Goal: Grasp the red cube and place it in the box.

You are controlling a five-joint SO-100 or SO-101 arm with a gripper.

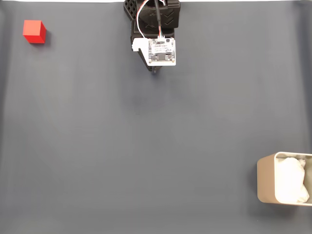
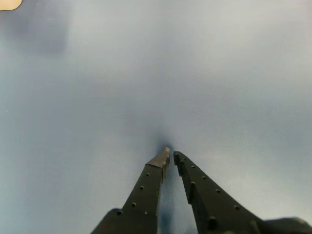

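Observation:
The red cube [image 1: 34, 31] sits at the far upper left of the fixed view on the dark grey mat. The box [image 1: 265, 184], beige-grey with white crumpled lining, stands at the lower right edge; one corner of it [image 2: 9, 4] peeks into the top left of the wrist view. My arm hangs at the top centre, folded over a white circuit board, with the gripper [image 1: 155, 72] just below it, far from both cube and box. In the wrist view the gripper [image 2: 171, 152] has its two black fingers nearly touching at the tips, shut, with nothing between them.
The dark grey mat [image 1: 146, 146] covers the whole table in the fixed view, with a pale strip along the top edge. The arm's base [image 1: 151, 14] stands at the top centre.

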